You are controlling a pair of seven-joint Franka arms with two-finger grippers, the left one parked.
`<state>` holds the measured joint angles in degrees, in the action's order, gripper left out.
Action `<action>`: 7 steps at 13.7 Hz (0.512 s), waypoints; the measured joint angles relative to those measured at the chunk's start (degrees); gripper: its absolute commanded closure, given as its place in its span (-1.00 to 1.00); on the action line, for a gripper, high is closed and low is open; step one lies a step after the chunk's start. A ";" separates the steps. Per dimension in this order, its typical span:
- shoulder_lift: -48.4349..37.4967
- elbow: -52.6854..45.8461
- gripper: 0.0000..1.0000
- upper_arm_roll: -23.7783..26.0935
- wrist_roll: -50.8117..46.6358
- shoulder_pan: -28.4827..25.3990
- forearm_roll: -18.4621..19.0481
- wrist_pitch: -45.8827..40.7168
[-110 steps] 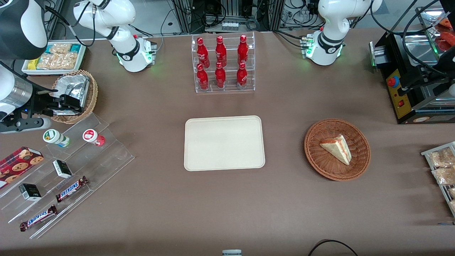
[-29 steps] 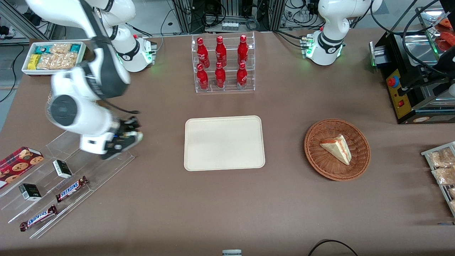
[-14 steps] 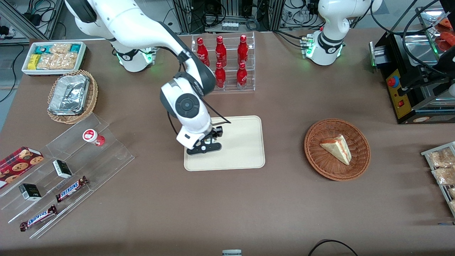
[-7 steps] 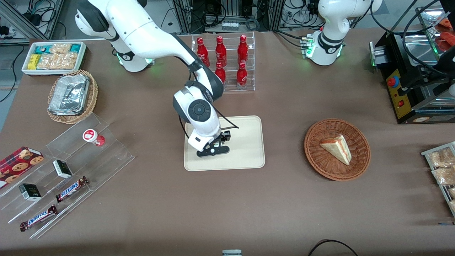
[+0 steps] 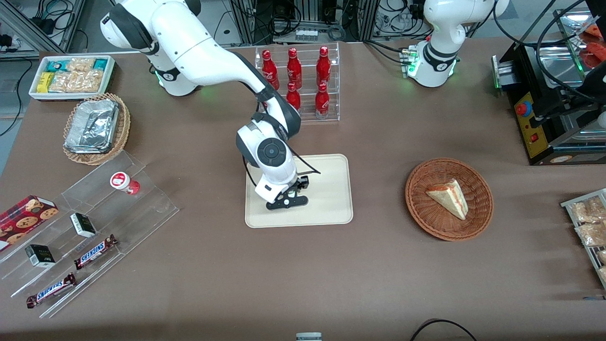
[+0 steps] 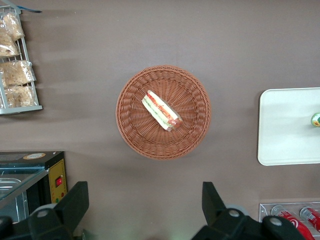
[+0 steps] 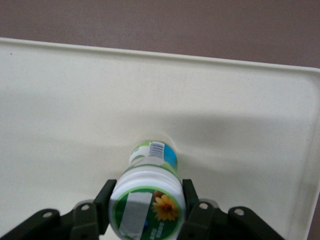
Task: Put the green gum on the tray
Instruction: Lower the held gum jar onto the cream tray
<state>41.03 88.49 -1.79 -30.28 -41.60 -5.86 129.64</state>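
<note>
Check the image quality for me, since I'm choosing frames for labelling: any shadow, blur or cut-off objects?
Right wrist view: green gum sharp in the tool, soft shadow on the tray.
Front view: the arm hides the gum; tool over the tray.
Left wrist view: tray cut off at the frame edge.

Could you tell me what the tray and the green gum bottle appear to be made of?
The tray looks like matte cream plastic with a moulded low rim. The green gum, clamped in the hand over the tray, seems smooth white plastic with a glossy printed label.
</note>
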 measured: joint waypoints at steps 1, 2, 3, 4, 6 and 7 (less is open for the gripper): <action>0.03 -0.07 -0.41 -0.03 0.00 -0.10 0.00 0.02; 0.12 -0.19 -0.99 -0.03 0.00 -0.11 0.00 0.03; 0.32 -0.43 -1.00 -0.05 -0.01 -0.11 0.00 0.05; 0.56 -0.58 -1.00 -0.05 0.00 -0.11 0.00 0.08; 0.87 -0.62 -1.00 -0.06 0.00 -0.11 0.01 0.17; 0.96 -0.66 -1.00 -0.06 0.02 -0.12 0.02 0.20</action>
<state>41.99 87.82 -1.85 -30.26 -41.72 -5.83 129.84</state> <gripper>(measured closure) 0.009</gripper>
